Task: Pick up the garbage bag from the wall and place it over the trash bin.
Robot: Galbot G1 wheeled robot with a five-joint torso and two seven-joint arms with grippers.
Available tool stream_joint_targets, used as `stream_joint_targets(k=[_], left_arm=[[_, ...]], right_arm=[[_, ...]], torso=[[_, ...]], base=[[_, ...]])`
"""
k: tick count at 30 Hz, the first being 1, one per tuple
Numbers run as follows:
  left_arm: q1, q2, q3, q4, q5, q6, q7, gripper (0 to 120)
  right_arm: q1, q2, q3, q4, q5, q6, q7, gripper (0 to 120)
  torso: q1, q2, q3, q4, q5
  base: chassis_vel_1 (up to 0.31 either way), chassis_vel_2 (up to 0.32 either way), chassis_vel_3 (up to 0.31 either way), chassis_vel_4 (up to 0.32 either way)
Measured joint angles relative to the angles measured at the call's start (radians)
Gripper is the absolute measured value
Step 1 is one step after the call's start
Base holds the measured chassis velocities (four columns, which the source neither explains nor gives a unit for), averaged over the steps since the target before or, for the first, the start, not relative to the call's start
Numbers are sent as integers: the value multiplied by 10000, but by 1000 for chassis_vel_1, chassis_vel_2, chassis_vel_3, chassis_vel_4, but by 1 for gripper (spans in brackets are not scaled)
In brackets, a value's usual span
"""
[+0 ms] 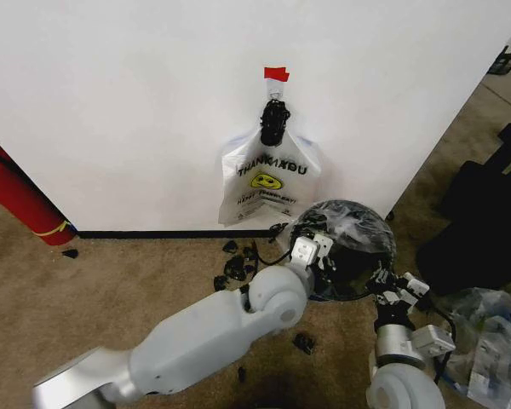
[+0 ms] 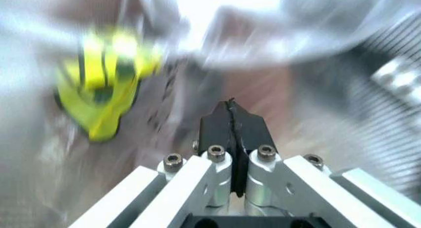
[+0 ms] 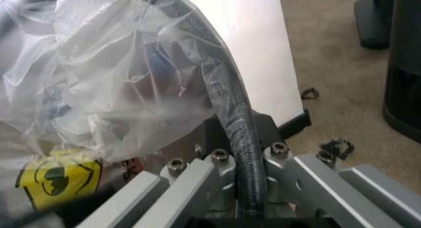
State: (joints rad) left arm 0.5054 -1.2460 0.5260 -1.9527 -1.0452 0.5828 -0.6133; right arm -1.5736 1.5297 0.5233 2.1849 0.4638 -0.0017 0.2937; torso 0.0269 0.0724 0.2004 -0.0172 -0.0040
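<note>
Standing on the carpet floor (image 1: 111, 281) just in front of the white wall (image 1: 136, 102), the trash bin (image 1: 358, 273) wears the garbage bag (image 1: 349, 226), whose thin clear film is crumpled over its mouth and upper sides. The left claw (image 1: 311, 247) is at the bin's left rim, its arm reaching in from the lower left. In the left wrist view the left claw (image 2: 230, 124) has its black tips pressed together, and I cannot tell whether any film is caught between them. The right claw (image 1: 390, 290) is at the bin's right rim. In the right wrist view the right claw (image 3: 240, 154) is closed around the black rim (image 3: 237, 114), with the see-through plastic (image 3: 112, 75) bunched beside it. A whiter smiley bag (image 1: 268, 183) hangs flat on the wall behind the bin. A red fire extinguisher (image 1: 17, 200) leans at the far left, and small black clips (image 1: 238, 268) lie scattered on the carpet near the bin.
</note>
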Motion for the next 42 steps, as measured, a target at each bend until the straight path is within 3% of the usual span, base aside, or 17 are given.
stream_joint_targets(k=[10, 23, 29, 37, 42], left_arm=[[-223, -329, -134, 164, 619, -521, -248, 0], [-487, -1359, 5, 2064, 740, -662, -859, 0], [-546, -1413, 3, 2520, 1067, -741, -860, 0], [-635, -1274, 1, 2639, 1147, -584, -888, 0], [-615, -871, 153, 1681, 957, -455, -705, 0]], right_arm=[[-128, 87, 4, 82, 12, -27, 36, 0], [-587, 268, -59, 634, -687, 221, -287, 0], [-648, 242, -93, 624, -720, 243, -371, 0], [-541, 228, -168, 368, -907, 292, -478, 0], [-366, 138, -99, 215, -894, 298, -406, 0]], torso=[[0, 0, 0, -1, 1], [0, 0, 2, -2, 2], [0, 0, 2, 0, 1], [0, 0, 2, 0, 0], [0, 0, 2, 1, 0]], base=[[0, 0, 0, 0], [0, 0, 0, 0], [0, 0, 0, 0], [0, 0, 0, 0], [0, 0, 0, 0]])
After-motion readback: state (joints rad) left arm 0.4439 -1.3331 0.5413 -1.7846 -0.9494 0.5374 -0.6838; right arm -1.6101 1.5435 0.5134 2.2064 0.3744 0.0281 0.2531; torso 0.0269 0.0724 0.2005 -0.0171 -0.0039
